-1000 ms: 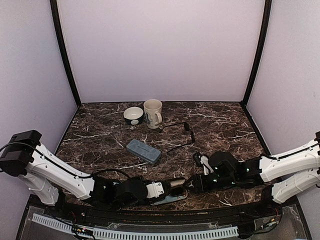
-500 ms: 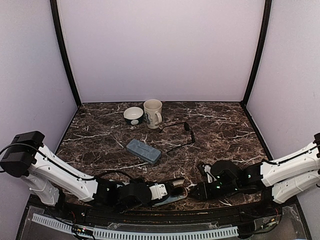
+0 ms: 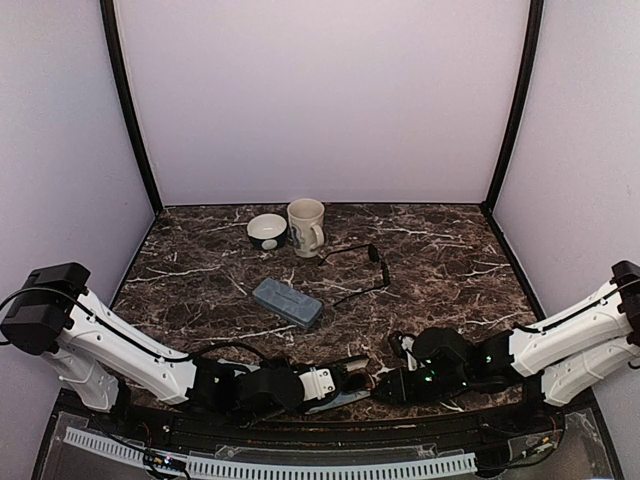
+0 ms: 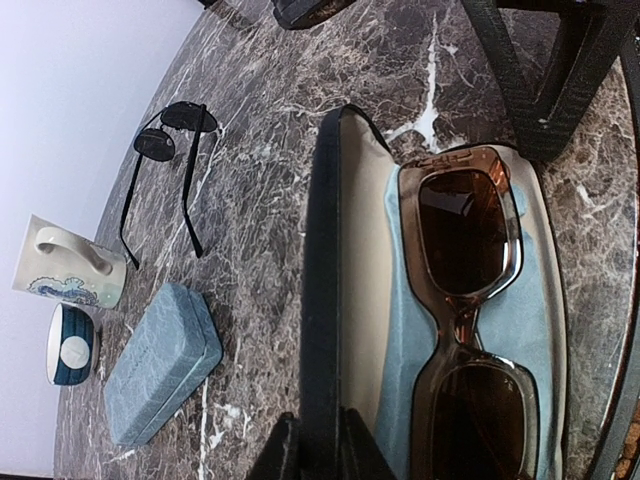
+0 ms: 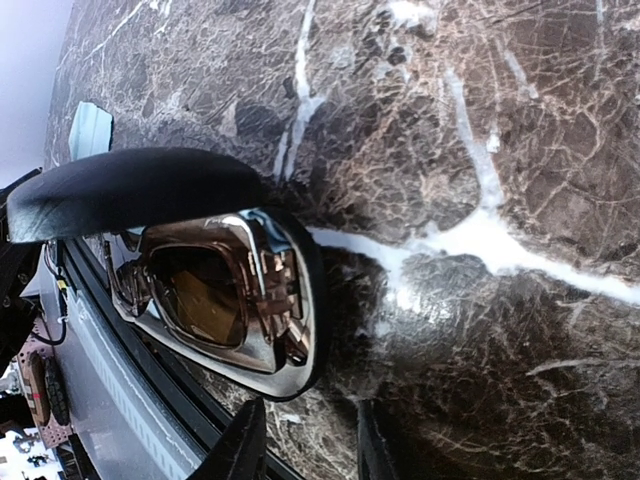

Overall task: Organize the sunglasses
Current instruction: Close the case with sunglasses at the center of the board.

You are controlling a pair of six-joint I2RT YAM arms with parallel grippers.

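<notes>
The brownish thick-framed sunglasses (image 4: 465, 290) lie folded on a blue cloth inside the open black case (image 4: 352, 250) at the table's near edge. My left gripper (image 4: 322, 455) is shut on the edge of the case's raised lid (image 3: 350, 365). My right gripper (image 5: 305, 440) is open, low over the marble just past the case's right end (image 5: 300, 300), with only table between its fingers. In the right wrist view the sunglasses (image 5: 200, 295) show under the lid (image 5: 130, 190). The thin black wire-framed sunglasses (image 3: 360, 265) lie unfolded mid-table.
A grey-blue hard case (image 3: 287, 302) lies shut near the table's middle. A cream mug (image 3: 306, 227) and a small dark bowl (image 3: 267, 231) stand at the back. The table's front rail (image 3: 300, 430) runs right beside the black case.
My right arm has come down and nearer, up to the case's right end, and its jaws have narrowed. The left gripper keeps its hold on the lid.
</notes>
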